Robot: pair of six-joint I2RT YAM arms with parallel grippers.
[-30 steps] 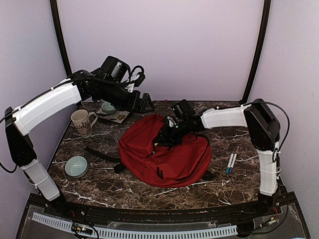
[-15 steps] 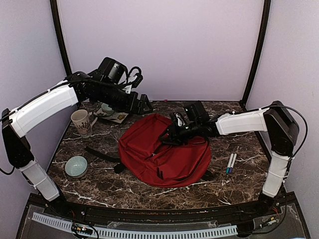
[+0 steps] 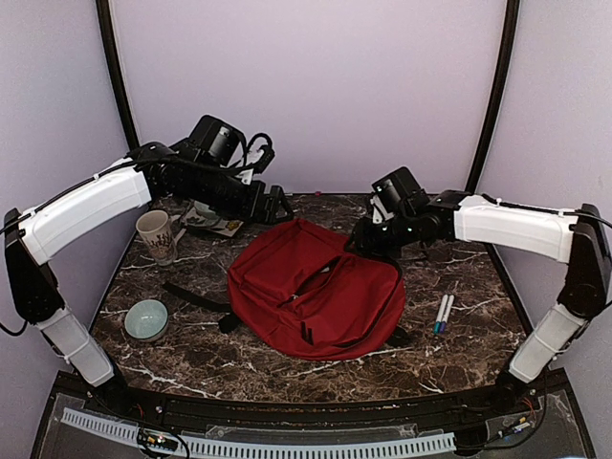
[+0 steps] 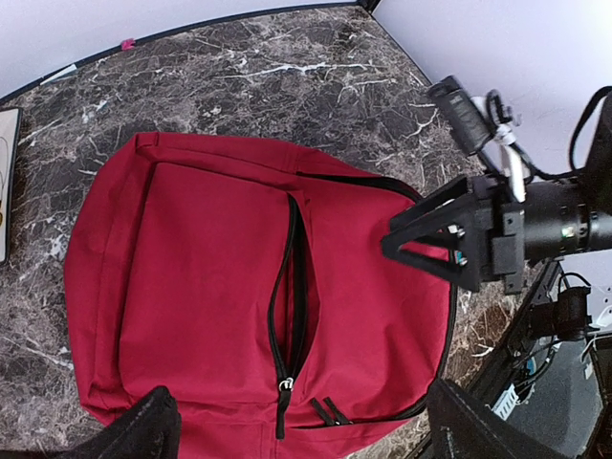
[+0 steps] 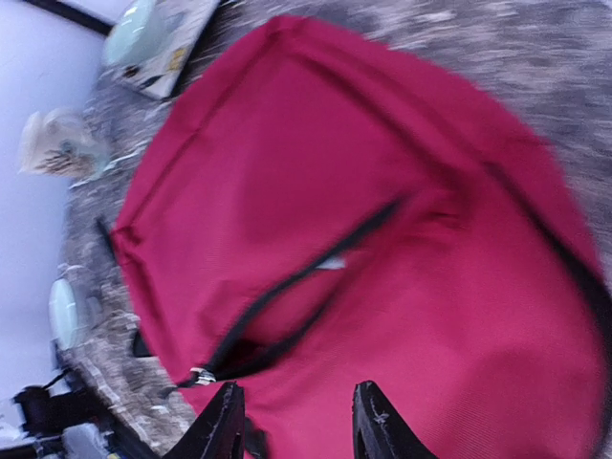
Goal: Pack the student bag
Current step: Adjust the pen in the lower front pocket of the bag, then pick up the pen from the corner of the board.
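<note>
The student bag (image 3: 316, 301), a large red backpack with black zippers, lies flat mid-table. Its front zipper (image 4: 296, 277) gapes open in a long slit, with the pull (image 4: 284, 382) at one end. My left gripper (image 3: 282, 206) hovers open above the bag's far left edge, and its fingertips (image 4: 153, 430) frame the bag with nothing between them. My right gripper (image 3: 363, 241) hangs over the bag's far right edge, also seen from the left wrist view (image 4: 440, 244). Its jaws (image 5: 298, 430) stand apart above the red fabric near the slit (image 5: 287, 287), holding nothing.
A patterned mug (image 3: 159, 234) and a teal bowl (image 3: 146, 318) stand at the left. A book with a small bowl on it (image 3: 215, 220) lies at the back left. Two pens (image 3: 442, 314) lie right of the bag. A black strap (image 3: 196, 296) trails off the bag's left side.
My right arm has drawn back to the right and lifted off the bag's middle, where it was at the zipper. The zipper slit now shows open. The left arm has barely moved.
</note>
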